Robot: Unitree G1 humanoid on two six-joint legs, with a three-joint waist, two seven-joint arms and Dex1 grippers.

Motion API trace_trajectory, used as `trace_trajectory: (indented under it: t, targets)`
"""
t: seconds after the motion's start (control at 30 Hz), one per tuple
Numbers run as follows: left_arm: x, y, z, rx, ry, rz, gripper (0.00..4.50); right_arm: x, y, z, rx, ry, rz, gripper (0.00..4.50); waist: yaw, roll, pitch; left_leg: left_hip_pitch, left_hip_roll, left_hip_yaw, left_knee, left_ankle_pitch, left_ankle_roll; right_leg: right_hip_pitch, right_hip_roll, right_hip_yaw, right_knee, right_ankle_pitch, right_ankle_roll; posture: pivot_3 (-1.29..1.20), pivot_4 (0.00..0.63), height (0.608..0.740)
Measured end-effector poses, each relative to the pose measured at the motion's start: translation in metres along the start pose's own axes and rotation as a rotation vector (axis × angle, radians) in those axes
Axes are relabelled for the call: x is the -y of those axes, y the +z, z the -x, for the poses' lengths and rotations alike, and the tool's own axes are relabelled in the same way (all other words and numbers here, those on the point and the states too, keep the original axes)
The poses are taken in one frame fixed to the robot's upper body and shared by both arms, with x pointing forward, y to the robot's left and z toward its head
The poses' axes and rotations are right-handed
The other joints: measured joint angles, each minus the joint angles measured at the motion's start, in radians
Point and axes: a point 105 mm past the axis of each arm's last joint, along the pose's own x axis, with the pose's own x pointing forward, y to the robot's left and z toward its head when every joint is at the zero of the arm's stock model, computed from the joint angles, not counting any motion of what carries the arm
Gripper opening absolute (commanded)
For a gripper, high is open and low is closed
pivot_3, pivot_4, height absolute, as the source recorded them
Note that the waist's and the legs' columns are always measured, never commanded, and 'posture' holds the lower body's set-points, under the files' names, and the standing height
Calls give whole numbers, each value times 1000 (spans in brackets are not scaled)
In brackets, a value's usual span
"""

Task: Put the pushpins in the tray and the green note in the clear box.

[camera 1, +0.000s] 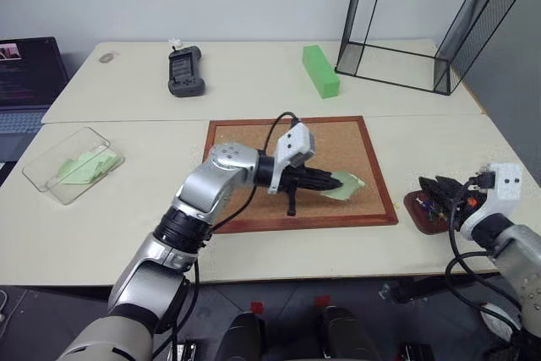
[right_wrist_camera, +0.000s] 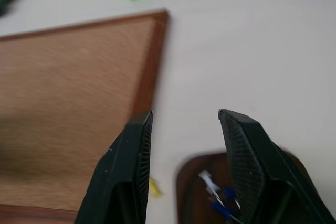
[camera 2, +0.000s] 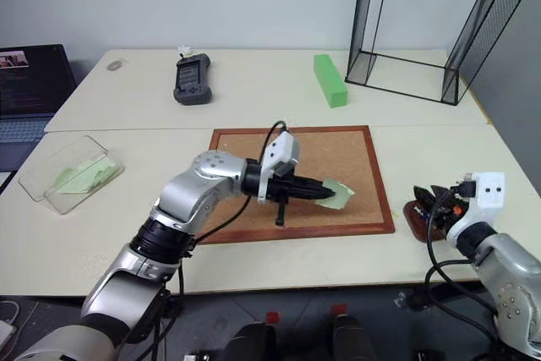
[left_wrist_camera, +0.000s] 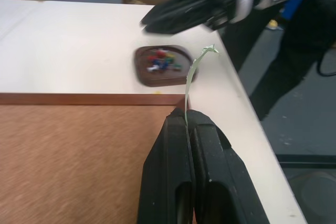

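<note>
My left gripper (camera 1: 331, 180) hovers over the cork board, shut on the pale green note (camera 1: 348, 185). The slip sticks out past the fingertips and curls upward (left_wrist_camera: 190, 80). At the right table edge lies the small dark reddish-brown tray (left_wrist_camera: 144, 72) with red, blue and yellowish pushpins (left_wrist_camera: 160, 60) inside. My right gripper (right_wrist_camera: 184, 116) hangs just above the tray (right_wrist_camera: 191, 179), open, with nothing between its fingers. One yellowish pin (right_wrist_camera: 153, 186) lies on the table between the tray and the board frame. The clear box (camera 1: 44, 177) sits far left, holding pale green slips.
The wood-framed cork board (camera 1: 245, 150) fills the table's middle. Behind it stand a bright green block (camera 1: 320, 70), a black handheld device (camera 1: 185, 71) and a black-framed wire cage (camera 1: 431, 23) at the back right. A laptop (camera 1: 25, 82) sits at the far left.
</note>
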Motion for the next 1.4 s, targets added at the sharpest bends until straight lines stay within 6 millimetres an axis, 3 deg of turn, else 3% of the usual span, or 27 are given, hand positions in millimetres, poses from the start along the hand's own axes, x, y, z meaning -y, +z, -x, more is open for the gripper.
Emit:
trace_trajectory:
  t: [0.2, 0.33, 0.47, 0.63, 0.83, 0.97, 1.17, 1.4]
  targets:
    - [-30, 6, 41, -3, 240, 17, 0, -59, 34, -15, 73, 326, 145, 2118, -3, -1, 1, -1, 1, -3, 1, 0, 0, 0, 1, -2, 0, 0, 0, 0, 150, 740]
    - [-45, 1, 80, 3, 481, 40, 0, -88, 45, -25, 100, 473, 205, 2758, -1, -2, 1, -2, 3, -6, 1, 0, 0, 0, -2, -4, -1, 0, 0, 0, 150, 740]
    - [-61, 4, 127, 43, 792, 53, 0, -99, 42, -30, 91, 553, 208, 3668, 12, -2, 1, -5, 2, -11, 1, 0, 0, -1, -4, -5, -1, 0, 0, 0, 150, 740]
    - [-64, -17, 217, 7, 1310, 76, 0, -108, 47, -36, 117, 632, 220, 3668, 12, -2, 1, -5, 2, -13, 1, 0, 0, -1, -5, -5, -1, 0, 0, 0, 150, 740]
    - [-51, -45, 294, -69, 1713, 106, 0, -121, 51, -45, 144, 725, 212, 3668, 15, -3, 1, -6, 2, -14, 2, 0, 0, -1, -5, -6, -1, 0, 0, 0, 150, 740]
    - [-45, -57, 318, -56, 1870, 143, 0, -132, 61, -48, 184, 792, 228, 3668, 18, -3, 0, -6, 1, -14, 2, 0, 0, -1, -6, -7, -1, 0, 0, 0, 150, 740]
    - [-44, -76, 334, -53, 1946, 177, 0, -135, 66, -49, 206, 810, 239, 3668, 17, -4, 0, -6, 2, -16, 2, 0, 0, -1, -6, -7, -1, 1, 0, 0, 150, 740]
    - [-62, -84, 362, -5, 2041, 166, 0, -137, 65, -50, 199, 819, 235, 3668, 16, -6, -1, -6, 1, -15, 2, 0, 0, -1, -6, -8, -1, 1, 0, 0, 150, 740]
